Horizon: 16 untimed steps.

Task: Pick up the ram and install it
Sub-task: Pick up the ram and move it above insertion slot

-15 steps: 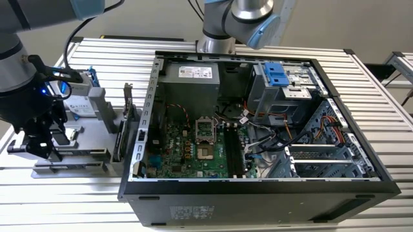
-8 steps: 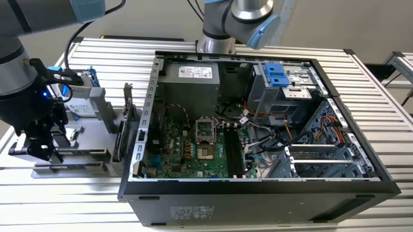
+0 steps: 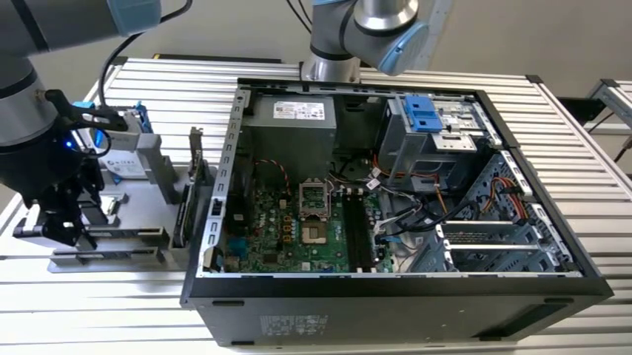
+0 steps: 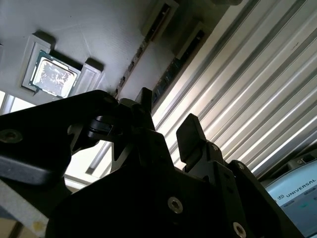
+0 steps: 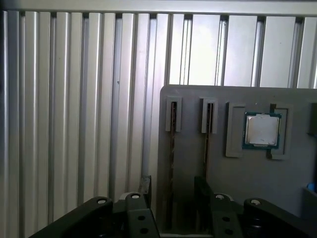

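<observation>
The black two-fingered gripper (image 5: 172, 186) is spread wide, above the ram (image 5: 172, 148), a long dark stick standing on edge in a slot of the flat grey parts tray (image 5: 237, 198). A second dark stick (image 5: 207, 144) stands just beside it, near a square silver processor chip (image 5: 261, 130). The tray lies on a ribbed silver aluminium table (image 3: 582, 185), with an open black computer case (image 3: 395, 292) on the exterior view's right. Beyond the table is a plain pale backdrop (image 3: 227, 29).

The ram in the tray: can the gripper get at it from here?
Probably yes: the gripper hangs over the tray, jaws open, with the ram lined up between them and nothing in the way.
</observation>
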Tool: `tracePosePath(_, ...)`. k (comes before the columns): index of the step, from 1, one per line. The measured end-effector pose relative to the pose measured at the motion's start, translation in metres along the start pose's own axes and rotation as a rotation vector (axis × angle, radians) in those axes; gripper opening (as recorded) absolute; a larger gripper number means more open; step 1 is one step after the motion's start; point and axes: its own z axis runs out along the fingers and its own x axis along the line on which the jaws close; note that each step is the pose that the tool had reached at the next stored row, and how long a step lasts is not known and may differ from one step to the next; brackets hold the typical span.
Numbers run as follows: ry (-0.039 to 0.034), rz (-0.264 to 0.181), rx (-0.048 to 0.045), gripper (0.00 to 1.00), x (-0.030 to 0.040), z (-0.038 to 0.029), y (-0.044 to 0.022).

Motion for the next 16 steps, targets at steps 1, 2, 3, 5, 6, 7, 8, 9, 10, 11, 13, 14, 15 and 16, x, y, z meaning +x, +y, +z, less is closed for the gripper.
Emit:
tracePosePath(1,-0.0001,0.000,0.0000,1.00,0.0000,0.0002,0.0000)
tracePosePath(2,-0.0001,0.000,0.0000,1.00,0.0001,0.0006,0.0001)
tracePosePath(3,-0.0005,0.000,0.0001,1.00,0.0002,0.0010,0.0001)
tracePosePath(5,-0.0025,0.000,0.0000,1.00,0.0010,0.0018,0.0001)
tracePosePath(6,-0.0038,0.000,0.0001,1.00,0.0013,0.0023,0.0001)
tracePosePath(7,-0.0079,0.000,0.0003,1.00,0.0019,0.0028,0.0002)
tracePosePath(8,-0.0171,0.000,0.0006,1.00,0.0027,0.0032,0.0002)
tracePosePath(9,-0.0284,0.000,0.0011,1.00,0.0038,0.0035,0.0003)
tracePosePath(10,-0.0393,0.001,0.0018,1.00,0.0050,0.0039,0.0003)
tracePosePath(11,-0.0490,0.001,0.0022,1.00,0.0063,0.0043,0.0004)
tracePosePath(13,-0.0523,0.001,0.0023,1.00,0.0093,0.0050,0.0005)
tracePosePath(14,-0.0530,0.001,0.0023,1.00,0.0110,0.0054,0.0006)
tracePosePath(15,-0.0535,0.001,0.0024,1.00,0.0126,0.0058,0.0006)
tracePosePath(16,-0.0537,0.001,0.0024,1.00,0.0140,0.0062,0.0007)
